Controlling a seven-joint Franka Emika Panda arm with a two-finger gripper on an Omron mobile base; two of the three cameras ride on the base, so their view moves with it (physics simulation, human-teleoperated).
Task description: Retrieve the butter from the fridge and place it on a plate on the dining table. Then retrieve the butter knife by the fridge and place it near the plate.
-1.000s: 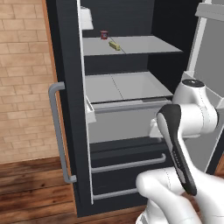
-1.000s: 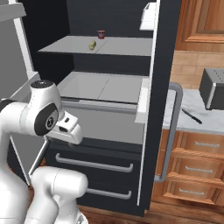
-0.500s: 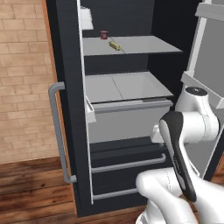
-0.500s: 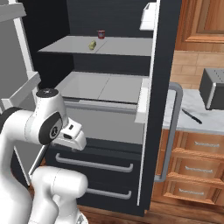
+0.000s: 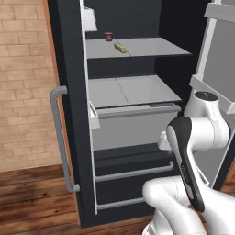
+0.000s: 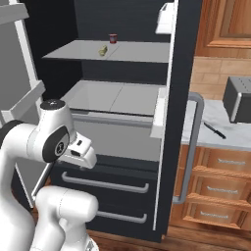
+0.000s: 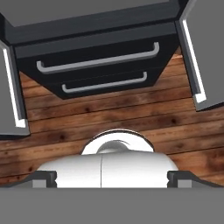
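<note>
Claw (image 7: 112, 186) state cannot be told; butter (image 5: 120, 47) sits mid-shelf in the open fridge (image 5: 69, 114), butter knife (image 6: 214, 130) on the worktop (image 6: 215, 139); nothing fetched yet.

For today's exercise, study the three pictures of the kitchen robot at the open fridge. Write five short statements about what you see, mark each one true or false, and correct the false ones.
1. The small pale yellow butter stick lies on the upper grey shelf of the tall black fridge. True.
2. The small red-lidded jar stands on the wooden floor. False: it stands on the upper shelf, behind the butter.
3. The slim dark butter knife lies on the marble counter right of the fridge. True.
4. The fridge doors are closed. False: they stand open.
5. The knife lies inside a wooden drawer. False: it is on top of the counter.
</note>
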